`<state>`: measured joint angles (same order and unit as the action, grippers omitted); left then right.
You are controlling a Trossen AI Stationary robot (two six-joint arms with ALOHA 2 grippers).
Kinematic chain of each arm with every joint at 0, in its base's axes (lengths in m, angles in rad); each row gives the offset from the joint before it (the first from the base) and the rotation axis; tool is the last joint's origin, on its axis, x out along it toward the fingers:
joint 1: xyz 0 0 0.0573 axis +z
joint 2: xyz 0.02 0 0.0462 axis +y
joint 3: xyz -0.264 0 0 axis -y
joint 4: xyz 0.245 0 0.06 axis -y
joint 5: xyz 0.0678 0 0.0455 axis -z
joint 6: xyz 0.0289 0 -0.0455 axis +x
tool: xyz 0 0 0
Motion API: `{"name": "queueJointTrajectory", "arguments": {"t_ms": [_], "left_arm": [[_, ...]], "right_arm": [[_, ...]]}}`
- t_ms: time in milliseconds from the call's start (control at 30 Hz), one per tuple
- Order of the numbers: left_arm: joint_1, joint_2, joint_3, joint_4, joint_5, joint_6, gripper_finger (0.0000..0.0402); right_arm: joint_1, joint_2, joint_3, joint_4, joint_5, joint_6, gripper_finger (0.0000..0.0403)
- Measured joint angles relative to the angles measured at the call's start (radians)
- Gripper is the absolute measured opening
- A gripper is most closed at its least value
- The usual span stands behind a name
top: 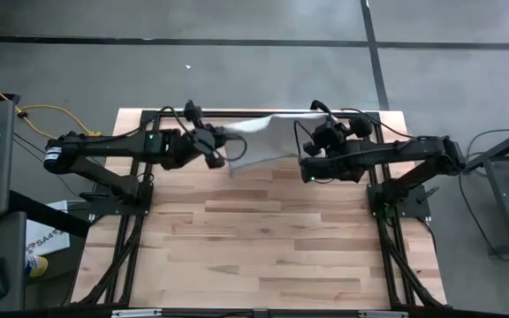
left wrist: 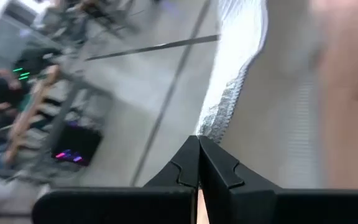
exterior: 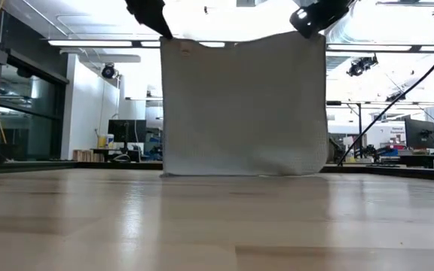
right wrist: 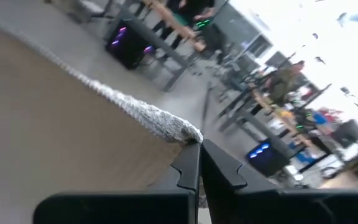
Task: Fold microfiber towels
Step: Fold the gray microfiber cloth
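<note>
Towel [exterior: 243, 105] hangs flat as a sheet between the two grippers, above the far part of the table [top: 263, 238]. Left gripper [left wrist: 199, 140] has its jaws pressed together on one top corner, the ribbed edge of the cloth running straight up from the fingertips. Right gripper [right wrist: 199, 144] pinches the other top corner the same way, jaws tight, with the fuzzy hem just at the tips. In the low view both grippers sit at the top edge, and the towel's bottom edge looks to reach the wood or just above it; contact cannot be told. A small tag near one top corner is unreadable.
</note>
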<state>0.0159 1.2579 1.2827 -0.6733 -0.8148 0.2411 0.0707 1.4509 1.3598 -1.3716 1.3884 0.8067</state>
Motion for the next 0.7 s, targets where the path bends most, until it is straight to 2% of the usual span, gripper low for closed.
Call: {"name": "queueJointTrajectory", "arguments": {"t_ms": [200, 400, 533, 700], "left_arm": [[-0.120, 0.004, 0.000, -0.056, 0.012, -0.060, 0.0000], [-0.176, -0.005, 0.000, -0.062, -0.093, -0.062, 0.0000], [-0.173, -0.014, 0.000, -0.071, -0.120, -0.062, 0.0000], [-0.173, -0.014, 0.000, -0.100, -0.212, -0.035, 0.0000]], "right_arm": [[0.096, 0.000, 0.000, 0.000, -0.087, 0.000, 0.0003], [0.154, 0.000, 0.000, 0.002, -0.061, 0.004, 0.0003], [0.152, 0.000, 0.000, 0.003, -0.045, 0.002, 0.0003], [0.094, 0.000, 0.000, -0.002, -0.027, -0.015, 0.0003]]}}
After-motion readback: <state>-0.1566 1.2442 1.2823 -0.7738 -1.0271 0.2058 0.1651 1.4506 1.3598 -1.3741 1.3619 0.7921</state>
